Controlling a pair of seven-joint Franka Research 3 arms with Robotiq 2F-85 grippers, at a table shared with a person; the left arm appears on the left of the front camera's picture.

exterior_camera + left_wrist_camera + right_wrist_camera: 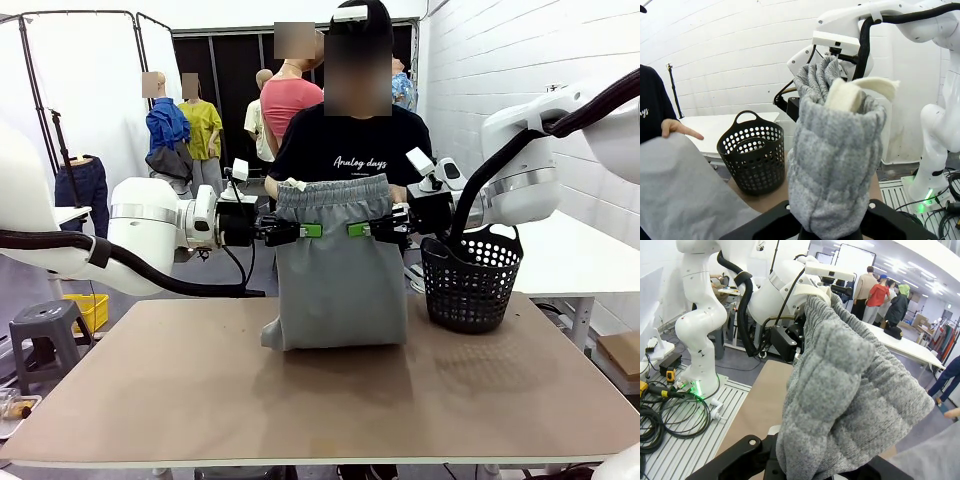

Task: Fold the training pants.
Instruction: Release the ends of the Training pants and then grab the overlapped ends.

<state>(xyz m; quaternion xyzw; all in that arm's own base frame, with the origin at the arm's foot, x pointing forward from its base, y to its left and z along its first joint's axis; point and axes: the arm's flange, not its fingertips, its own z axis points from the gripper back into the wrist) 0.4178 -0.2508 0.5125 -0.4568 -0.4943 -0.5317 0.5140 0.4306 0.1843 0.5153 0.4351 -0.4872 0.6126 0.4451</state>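
So here's where I'm at with the fold. My left hand (308, 230) is clamped tight on the left end of the waistband, and the training pants (338, 285) hang between my two hands like a grey curtain, right in the middle over the tabletop (200, 385). My right hand (360, 230) is pinched shut on the other end of the waistband, same height. In both wrist views the knit band is bunched up thick between my fingers, so the grip looks solid.

Progress-wise, I'd call it early to midway. The waistband is stretched out level, which is good, but the bottom end is slumped on the tabletop with a lump sticking out at the lower left. I can't tell where the legs are tucked or whether they're already doubled behind the front panel. Nothing is lying flat yet, so laying it down and making the actual folds is left, as far as I can judge.

The person (350, 145) stands right behind the pants at the far edge, one hand out flat near the cloth in my left wrist view.

Surface: plain brown, bare apart from the pants, with a black basket (470, 285) at the right rear. Room: grey stool (45, 335) off to the left, dark curtain at the back, white brick wall (490, 50) on the right.
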